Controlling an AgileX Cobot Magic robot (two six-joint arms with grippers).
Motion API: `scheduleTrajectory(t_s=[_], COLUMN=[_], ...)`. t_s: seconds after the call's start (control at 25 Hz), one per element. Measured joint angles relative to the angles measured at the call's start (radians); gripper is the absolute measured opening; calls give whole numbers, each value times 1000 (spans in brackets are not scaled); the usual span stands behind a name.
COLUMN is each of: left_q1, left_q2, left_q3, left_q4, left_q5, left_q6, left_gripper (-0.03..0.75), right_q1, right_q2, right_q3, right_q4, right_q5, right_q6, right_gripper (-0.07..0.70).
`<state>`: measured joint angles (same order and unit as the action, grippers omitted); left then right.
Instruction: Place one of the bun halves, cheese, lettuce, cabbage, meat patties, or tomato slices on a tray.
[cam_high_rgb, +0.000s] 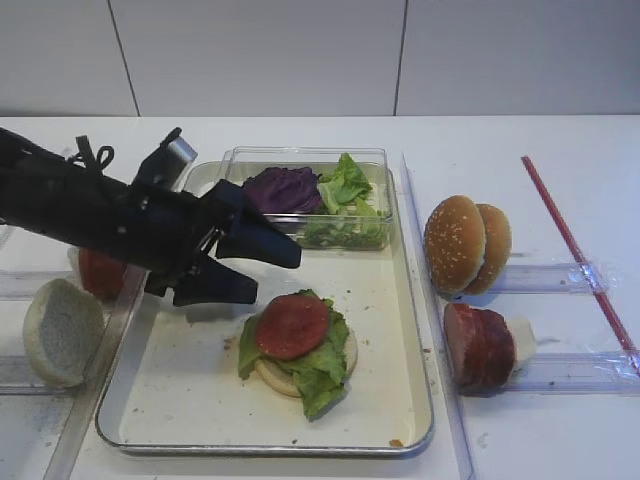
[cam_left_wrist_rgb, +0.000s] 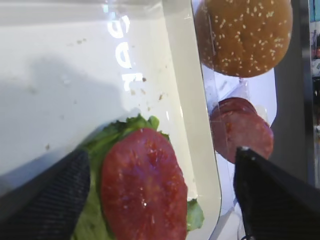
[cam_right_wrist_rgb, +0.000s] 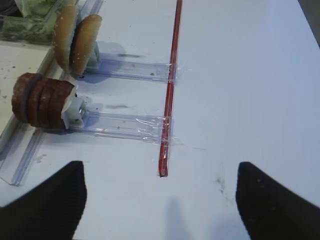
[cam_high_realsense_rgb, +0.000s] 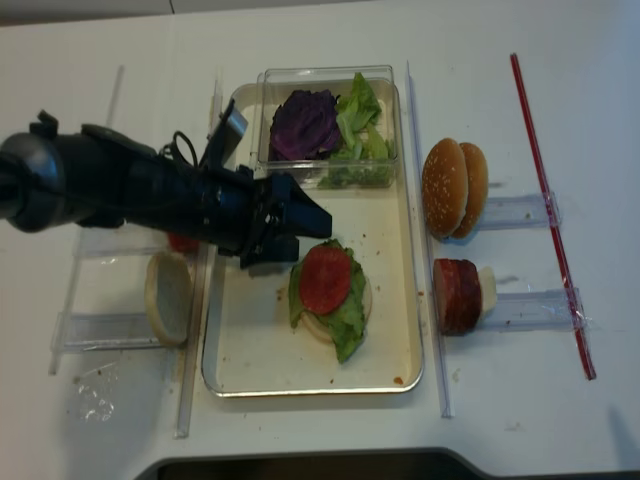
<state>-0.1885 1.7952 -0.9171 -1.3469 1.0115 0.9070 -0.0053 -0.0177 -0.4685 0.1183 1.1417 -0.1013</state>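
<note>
The tomato slice (cam_high_rgb: 292, 326) lies flat on the lettuce (cam_high_rgb: 318, 368) atop a pale bun half (cam_high_rgb: 283, 378), near the front of the tray (cam_high_rgb: 180, 400), and the left gripper (cam_high_rgb: 262, 268) hangs just above it with jaws spread wide, holding nothing. The placing looks done, so the clean finish is a straight lift away without brushing the stack. The slice faces up; in the left wrist view it reads slightly oval, long axis toward the tray's far end. Farther back, cabbage (cam_high_rgb: 285, 189) waits in the clear box (cam_high_rgb: 372, 158). The right gripper (cam_right_wrist_rgb: 160, 200) hovers apart over bare table (cam_right_wrist_rgb: 250, 75), jaws wide, empty.
</note>
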Motion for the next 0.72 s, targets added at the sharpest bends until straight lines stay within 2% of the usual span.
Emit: scheduleTrajectory(t_s=[0.24, 0.44, 0.72], left_q1=[22, 23, 23], left_q2=[-44, -106, -165], left_q3=[-11, -62, -199], left_q4=[5, 76, 392], left_q5=[-2, -2, 15], left_q6=[11, 6, -211], left_gripper=[542, 542, 542], right_q1=[0, 0, 0], right_q2=[0, 0, 0], right_q3=[0, 0, 0], right_q4=[0, 0, 0], right_q5=[0, 0, 0], right_q6=[0, 0, 0], right_gripper=[616, 616, 616])
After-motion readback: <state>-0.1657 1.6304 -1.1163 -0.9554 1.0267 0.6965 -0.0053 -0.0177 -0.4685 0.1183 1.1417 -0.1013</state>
